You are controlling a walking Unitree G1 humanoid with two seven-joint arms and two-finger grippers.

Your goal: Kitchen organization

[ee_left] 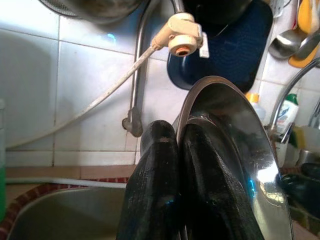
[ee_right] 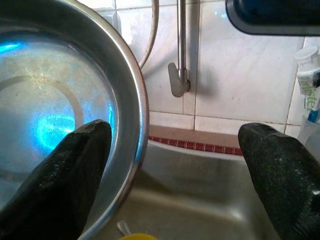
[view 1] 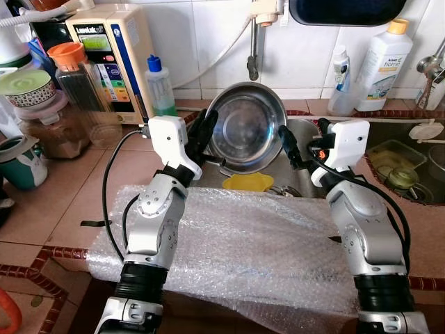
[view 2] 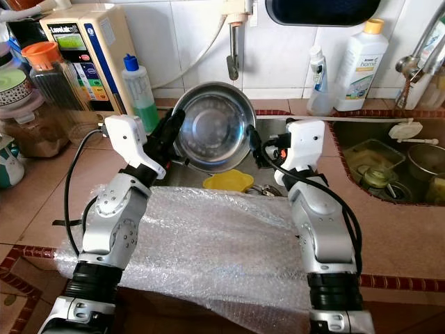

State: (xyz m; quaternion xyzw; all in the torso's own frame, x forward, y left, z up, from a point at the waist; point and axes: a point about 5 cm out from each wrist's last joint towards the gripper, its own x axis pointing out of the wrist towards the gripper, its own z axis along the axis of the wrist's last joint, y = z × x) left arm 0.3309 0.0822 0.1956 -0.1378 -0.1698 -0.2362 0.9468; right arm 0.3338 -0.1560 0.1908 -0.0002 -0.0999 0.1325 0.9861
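Left wrist view: left end effector (ee_left: 177,150) apparently pinches bowl (view 1: 247,129) rim.

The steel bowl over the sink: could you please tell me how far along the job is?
Done: the steel bowl is lifted upright above the sink. In hand: the left pincer is shut on its rim; the right pincer is open at the opposite edge. Left: setting it down somewhere; the yellow item remains in the sink.

The steel bowl (view 1: 247,129) blocks my way over the sink (view 1: 300,182); the tap (view 1: 254,42) hangs behind it; bubble wrap (view 1: 243,243) lies flat and passable.
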